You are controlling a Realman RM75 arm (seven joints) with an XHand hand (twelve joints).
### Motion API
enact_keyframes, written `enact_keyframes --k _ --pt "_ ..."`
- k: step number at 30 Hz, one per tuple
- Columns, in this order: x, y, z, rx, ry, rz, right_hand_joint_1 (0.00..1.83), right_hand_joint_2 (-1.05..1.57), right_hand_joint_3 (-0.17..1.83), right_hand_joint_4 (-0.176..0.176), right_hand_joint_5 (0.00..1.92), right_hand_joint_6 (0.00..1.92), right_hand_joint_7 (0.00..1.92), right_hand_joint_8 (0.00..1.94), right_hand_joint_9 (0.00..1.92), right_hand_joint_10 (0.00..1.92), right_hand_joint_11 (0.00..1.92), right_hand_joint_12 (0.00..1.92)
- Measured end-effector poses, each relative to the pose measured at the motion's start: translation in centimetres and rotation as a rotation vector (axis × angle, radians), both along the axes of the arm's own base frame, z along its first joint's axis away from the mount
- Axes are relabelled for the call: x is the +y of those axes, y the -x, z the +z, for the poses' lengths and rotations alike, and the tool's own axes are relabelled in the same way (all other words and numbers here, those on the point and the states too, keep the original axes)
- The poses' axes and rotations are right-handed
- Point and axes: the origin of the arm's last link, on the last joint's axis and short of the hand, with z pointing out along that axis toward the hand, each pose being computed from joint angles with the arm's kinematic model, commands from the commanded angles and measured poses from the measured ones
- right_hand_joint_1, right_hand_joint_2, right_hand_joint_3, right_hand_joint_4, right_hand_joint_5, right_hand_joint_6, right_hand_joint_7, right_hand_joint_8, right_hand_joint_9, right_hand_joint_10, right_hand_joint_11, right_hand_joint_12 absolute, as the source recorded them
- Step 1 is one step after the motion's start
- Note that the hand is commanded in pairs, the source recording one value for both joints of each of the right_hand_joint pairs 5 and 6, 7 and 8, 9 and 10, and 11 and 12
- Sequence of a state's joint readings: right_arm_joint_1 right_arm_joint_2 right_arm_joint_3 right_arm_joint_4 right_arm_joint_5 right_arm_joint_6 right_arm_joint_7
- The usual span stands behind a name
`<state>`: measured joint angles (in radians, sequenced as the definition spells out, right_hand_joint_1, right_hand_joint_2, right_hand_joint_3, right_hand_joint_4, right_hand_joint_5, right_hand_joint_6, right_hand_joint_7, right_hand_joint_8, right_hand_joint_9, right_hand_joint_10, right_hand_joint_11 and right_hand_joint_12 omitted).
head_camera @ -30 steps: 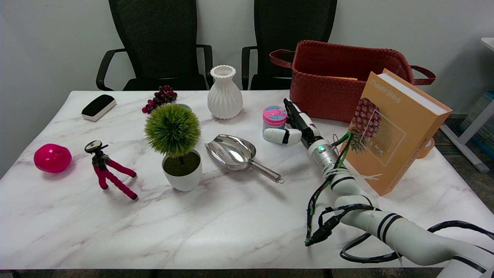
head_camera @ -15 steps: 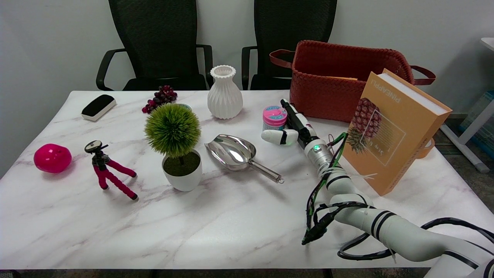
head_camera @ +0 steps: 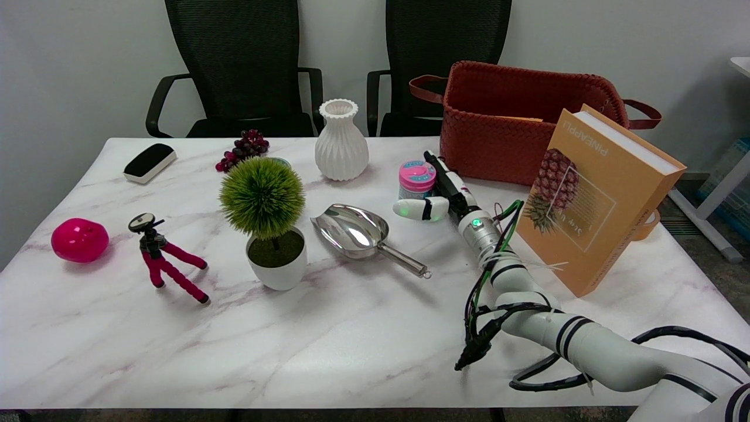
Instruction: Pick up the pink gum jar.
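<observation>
Leftward since before, the open right hand point(head_camera: 436, 193) brackets the pink gum jar point(head_camera: 416, 180) on marble table point(head_camera: 351, 340).

Single head view. Camera above near side of white marble-patterned table point(head_camera: 328, 351), facing down and across toward far edge. Most of tabletop in frame at moderate range; two black mesh office chairs point(head_camera: 243, 64) and pale wall behind. White right arm point(head_camera: 586, 346) enters from lower right corner. No second view to share.
</observation>
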<state>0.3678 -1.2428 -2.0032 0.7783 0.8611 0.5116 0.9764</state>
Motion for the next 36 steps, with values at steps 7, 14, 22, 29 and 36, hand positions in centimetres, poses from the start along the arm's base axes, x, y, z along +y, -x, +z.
enact_keyframes --k 7,14,22,29,36 --pt "-0.4 0.1 0.0 0.000 0.007 -0.005 1.00 -0.35 0.60 0.000 0.00 0.00 0.03 0.03 0.00 0.00 0.21 0.21" --pt "-0.7 0.1 0.0 0.000 0.012 -0.007 1.04 -0.34 0.61 0.000 0.08 0.08 0.10 0.10 0.00 0.00 0.23 0.23" --pt "-1.0 0.1 0.0 -0.001 0.018 -0.012 1.06 -0.30 0.58 0.000 0.24 0.24 0.28 0.28 0.00 0.00 0.32 0.32" --pt "-1.2 0.2 0.0 -0.002 0.022 -0.016 1.07 -0.30 0.57 0.000 0.28 0.28 0.41 0.41 0.02 0.02 0.45 0.45" --pt "-1.3 0.3 -0.1 -0.004 0.025 -0.020 1.08 -0.25 0.51 0.000 0.49 0.49 0.81 0.81 0.27 0.27 1.14 1.14"
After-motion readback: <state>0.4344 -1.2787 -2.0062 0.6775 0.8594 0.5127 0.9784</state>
